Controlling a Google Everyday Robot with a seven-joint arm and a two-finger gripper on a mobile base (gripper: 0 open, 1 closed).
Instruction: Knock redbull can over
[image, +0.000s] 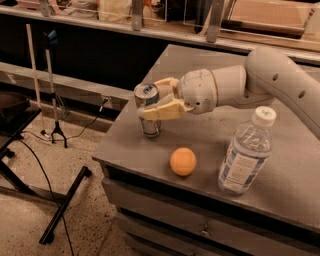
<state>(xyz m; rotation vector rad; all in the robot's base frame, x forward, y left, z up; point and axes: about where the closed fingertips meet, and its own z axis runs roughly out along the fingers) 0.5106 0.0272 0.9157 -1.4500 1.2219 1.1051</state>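
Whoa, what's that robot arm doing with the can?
The robot's arm reaches across the grey table, and its end effector is right up against the redbull can near the table's front left corner. It is meant to knock that can over, but the can stands upright, so that has not happened yet. An orange ball and a clear water bottle sit nearer the front edge, and the arm is not touching either.
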